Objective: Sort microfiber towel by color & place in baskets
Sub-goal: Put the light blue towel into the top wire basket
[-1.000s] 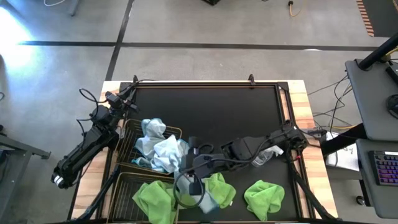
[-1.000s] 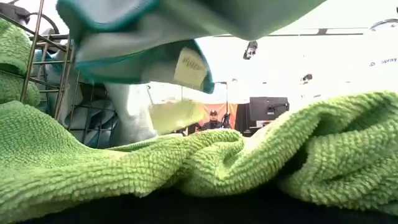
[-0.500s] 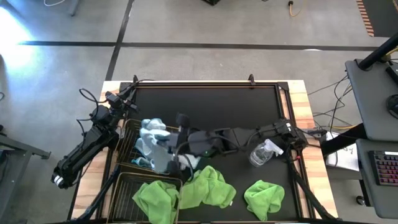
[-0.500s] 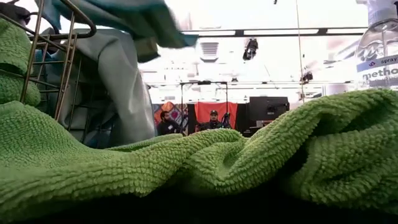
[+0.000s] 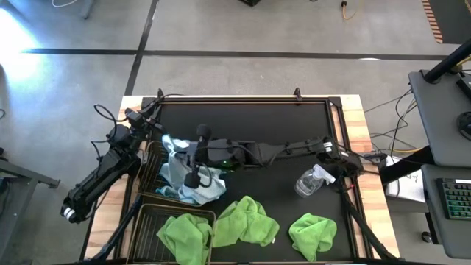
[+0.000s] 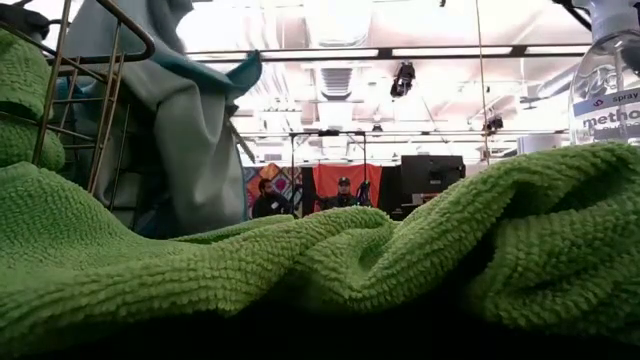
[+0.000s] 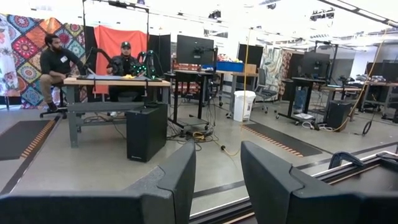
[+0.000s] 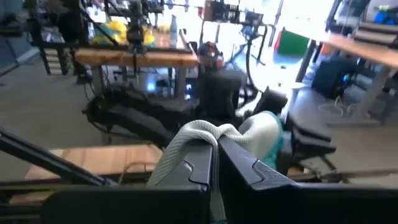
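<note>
Right wrist view has the right gripper (image 8: pixel 214 163) jaws pinching a pale blue towel (image 8: pixel 205 140) over the far basket (image 5: pixel 151 177). Left gripper (image 7: pixel 217 180) sits spread, holding nothing, off the desk's left edge.

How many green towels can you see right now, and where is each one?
3. One green towel lies in the near basket, one on the table just right of it, one farther right, near the spray bottle. More may be hidden underneath.

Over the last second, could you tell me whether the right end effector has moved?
Yes. In the high view the right end effector, shut on a pale blue towel, moved left from beside the green towel to over the far basket.
</note>
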`<action>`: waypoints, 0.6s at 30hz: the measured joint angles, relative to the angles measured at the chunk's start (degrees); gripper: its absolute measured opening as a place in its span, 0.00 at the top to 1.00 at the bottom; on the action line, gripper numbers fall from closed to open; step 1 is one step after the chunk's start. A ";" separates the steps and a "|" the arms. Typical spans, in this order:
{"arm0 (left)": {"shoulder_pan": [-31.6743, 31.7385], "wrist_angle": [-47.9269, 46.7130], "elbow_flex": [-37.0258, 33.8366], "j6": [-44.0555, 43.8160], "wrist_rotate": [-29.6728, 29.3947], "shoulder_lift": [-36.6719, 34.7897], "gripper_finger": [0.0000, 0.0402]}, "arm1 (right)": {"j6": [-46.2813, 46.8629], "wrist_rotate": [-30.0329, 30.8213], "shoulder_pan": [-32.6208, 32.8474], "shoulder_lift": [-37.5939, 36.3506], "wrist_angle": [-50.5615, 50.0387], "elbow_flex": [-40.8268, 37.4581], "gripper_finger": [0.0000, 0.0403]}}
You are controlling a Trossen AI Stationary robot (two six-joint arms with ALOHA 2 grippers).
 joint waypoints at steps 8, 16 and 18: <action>0.01 -0.05 0.00 0.00 0.01 0.14 0.72 | 3.81 -8.51 -1.70 4.33 1.73 -0.03 0.97; -0.01 -0.05 0.00 0.00 0.01 0.20 0.72 | 4.20 -12.01 -1.70 8.15 2.59 -0.03 0.97; 0.01 -0.08 0.00 0.00 -0.01 0.20 0.72 | 4.18 -12.02 -1.72 8.84 2.15 -0.03 0.97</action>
